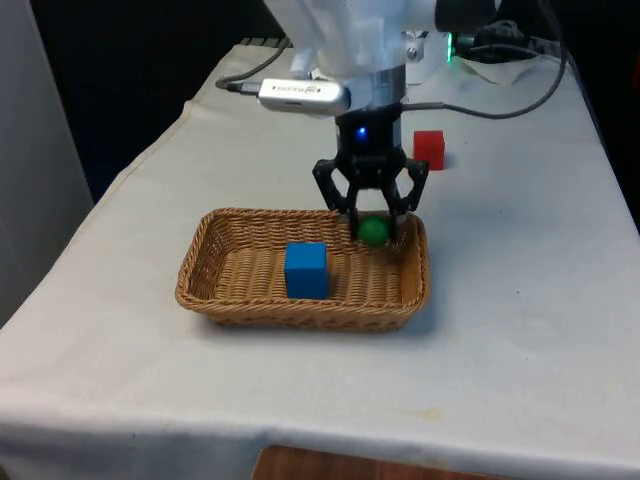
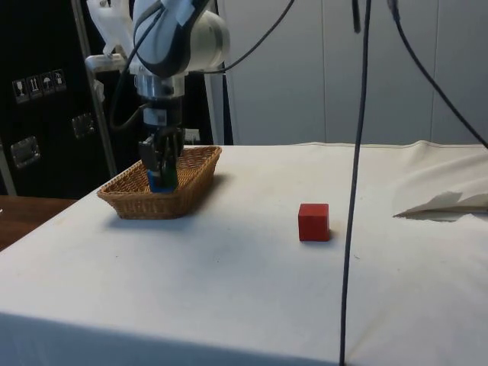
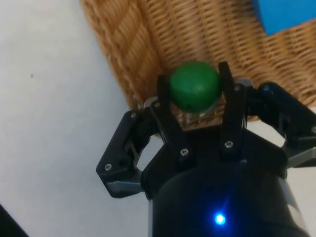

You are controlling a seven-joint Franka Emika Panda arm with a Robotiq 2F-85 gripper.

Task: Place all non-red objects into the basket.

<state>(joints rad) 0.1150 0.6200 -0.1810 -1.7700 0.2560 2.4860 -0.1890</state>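
Note:
A woven wicker basket (image 1: 300,312) (image 2: 149,204) (image 3: 143,54) lies in the middle of the table. A blue cube (image 1: 306,269) (image 3: 284,15) rests inside it. My gripper (image 1: 374,232) (image 2: 158,165) (image 3: 193,79) hangs low over the basket's far corner on the front view's right, shut on a green ball (image 1: 373,231) (image 3: 195,86). Both fingers press the ball's sides just inside the basket's rim. A red cube (image 1: 429,148) (image 2: 313,222) stands on the cloth beyond the basket, apart from it.
Cables (image 1: 500,105) trail across the table's far end near the robot's base. A black cable (image 2: 353,198) hangs down in front of the side view. The cloth bunches into a fold (image 2: 446,202) on the side view's right.

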